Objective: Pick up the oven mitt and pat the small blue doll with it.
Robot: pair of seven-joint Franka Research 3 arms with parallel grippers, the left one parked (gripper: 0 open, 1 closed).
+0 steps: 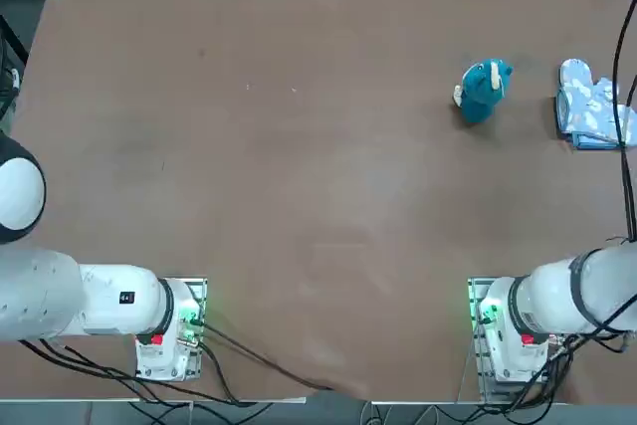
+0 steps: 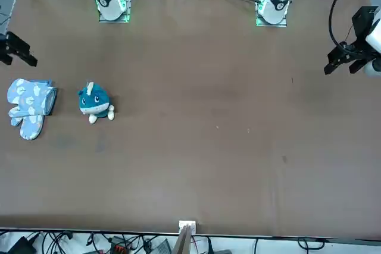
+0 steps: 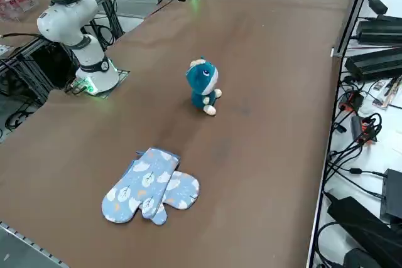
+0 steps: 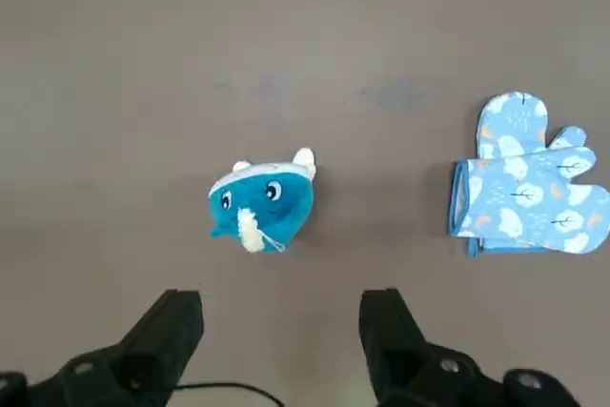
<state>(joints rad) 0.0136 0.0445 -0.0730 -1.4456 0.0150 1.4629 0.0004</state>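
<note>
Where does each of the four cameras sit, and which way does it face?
Top: overhead, looking down; both arm bases at the bottom edge.
Front: across the table, facing the robot; bases at the top.
Right side: raised at the robot's right, looking diagonally; right arm base upper left.
Right wrist: on the right arm, looking down past the open right gripper.
All four share the blue doll and the oven mitts on the brown table.

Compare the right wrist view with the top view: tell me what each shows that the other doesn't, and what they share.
Only the wrist view shows the right gripper, open and empty, above the table, plus the small blue doll's face. Only the top view shows both arm bases and the whole table. Both show the doll beside the oven mitt, which lies flat on a second mitt, apart from the doll.
</note>
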